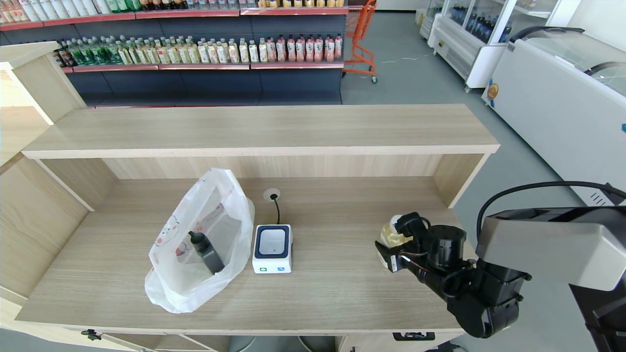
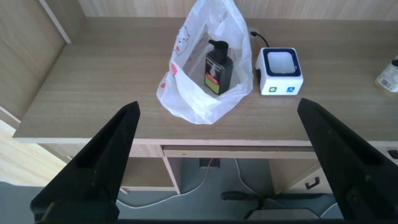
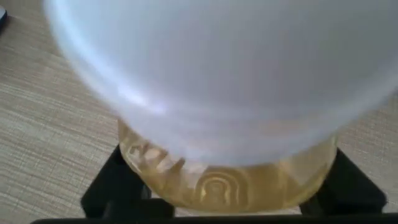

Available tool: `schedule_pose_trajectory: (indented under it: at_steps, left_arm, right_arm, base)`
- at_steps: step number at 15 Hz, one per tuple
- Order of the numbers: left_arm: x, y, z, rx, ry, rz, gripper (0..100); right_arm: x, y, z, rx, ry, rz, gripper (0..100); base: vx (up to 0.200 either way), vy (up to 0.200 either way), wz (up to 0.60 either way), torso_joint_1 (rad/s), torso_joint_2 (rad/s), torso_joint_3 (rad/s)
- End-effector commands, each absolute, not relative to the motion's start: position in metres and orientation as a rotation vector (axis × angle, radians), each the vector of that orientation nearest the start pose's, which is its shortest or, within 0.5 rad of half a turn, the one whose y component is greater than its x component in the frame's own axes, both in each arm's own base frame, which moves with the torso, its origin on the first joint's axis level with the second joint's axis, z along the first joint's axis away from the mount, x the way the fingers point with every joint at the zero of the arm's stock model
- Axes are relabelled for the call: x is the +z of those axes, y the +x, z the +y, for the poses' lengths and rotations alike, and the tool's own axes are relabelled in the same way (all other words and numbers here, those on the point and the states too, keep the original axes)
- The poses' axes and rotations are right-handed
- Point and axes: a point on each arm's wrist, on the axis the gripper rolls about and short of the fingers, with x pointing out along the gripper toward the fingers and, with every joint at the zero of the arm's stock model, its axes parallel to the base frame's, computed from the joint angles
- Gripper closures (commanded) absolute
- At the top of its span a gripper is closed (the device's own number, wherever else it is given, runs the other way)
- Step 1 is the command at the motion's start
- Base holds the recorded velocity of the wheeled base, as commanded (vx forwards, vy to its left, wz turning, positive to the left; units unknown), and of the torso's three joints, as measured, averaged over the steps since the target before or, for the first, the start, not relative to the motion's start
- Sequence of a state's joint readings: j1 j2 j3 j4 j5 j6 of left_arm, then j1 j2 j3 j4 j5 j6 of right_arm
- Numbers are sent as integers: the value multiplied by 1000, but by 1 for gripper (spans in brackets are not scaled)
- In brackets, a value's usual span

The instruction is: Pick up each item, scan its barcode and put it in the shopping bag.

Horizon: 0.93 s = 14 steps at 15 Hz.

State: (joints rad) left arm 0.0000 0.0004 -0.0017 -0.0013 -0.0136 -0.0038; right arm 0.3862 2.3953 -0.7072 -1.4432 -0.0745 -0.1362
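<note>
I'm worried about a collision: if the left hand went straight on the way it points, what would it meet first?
Probably the shopping bag: the open left hand points across the counter toward it, nothing between. Height is unclear, so it could catch the counter's front edge first.

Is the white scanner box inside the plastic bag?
No, the scanner sits on the counter just beside the shopping bag, outside it.

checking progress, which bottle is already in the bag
The black pump bottle, standing inside the bag; the yellow bottle is in the right gripper.
</note>
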Motion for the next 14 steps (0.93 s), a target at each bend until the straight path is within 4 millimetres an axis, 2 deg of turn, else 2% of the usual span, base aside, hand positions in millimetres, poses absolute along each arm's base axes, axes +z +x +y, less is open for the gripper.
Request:
schedule_pose_trajectory:
  at_steps: [1,7,9,11,14]
  left_arm:
    - [76,-23,0,-14,-5,-3,0]
    - [76,-23,0,-14,-5,-3,0]
    - [76,-23,0,-14,-5,-3,0]
    - [76,-23,0,-14,-5,-3,0]
    - [76,-23,0,-14,-5,-3,0]
  right_arm:
    - [-2,349,140,327,-189,208,100]
    - [-5,344,141,331,-196,227,100]
    - [5,342,142,348,-173,209,100]
    - [49,326,145,475,13,188,100]
    - [137,285,132,726,289,305,100]
  base:
    - [0,0,0,0,0,0]
    - [0,0,0,0,0,0]
    - [0,0,0,0,0,0]
    - [0,0,0,0,0,0]
    - [0,0,0,0,0,0]
